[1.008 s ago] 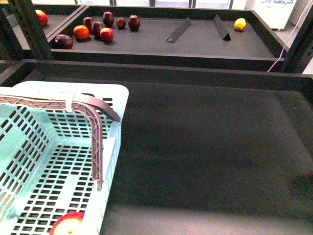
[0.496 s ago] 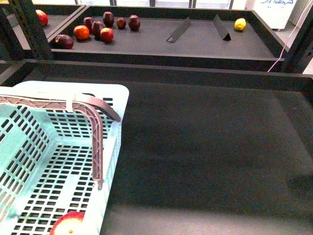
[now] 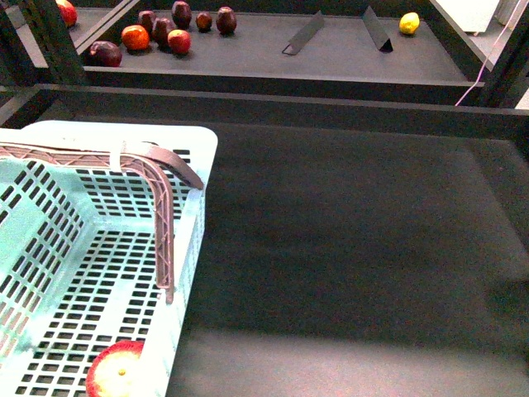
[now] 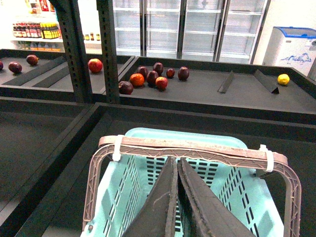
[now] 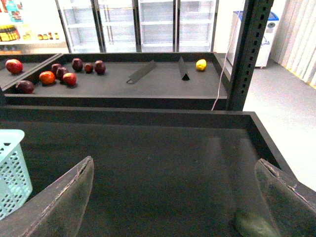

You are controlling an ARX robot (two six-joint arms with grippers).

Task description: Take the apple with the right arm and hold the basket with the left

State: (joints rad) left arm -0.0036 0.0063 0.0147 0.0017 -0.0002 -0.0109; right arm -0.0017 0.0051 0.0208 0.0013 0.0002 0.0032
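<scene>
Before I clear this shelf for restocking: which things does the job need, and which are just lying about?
Job:
- round red apple with yellow blush, lying in the basket
- pale mint-blue slotted plastic basket

Lying about:
- small yellow lemon
- cluster of dark maroon and red fruits
- two black divider wedges

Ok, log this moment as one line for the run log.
apple: in basket, near corner | left gripper: shut, above basket, holding nothing | right gripper: open, empty, over dark shelf
</scene>
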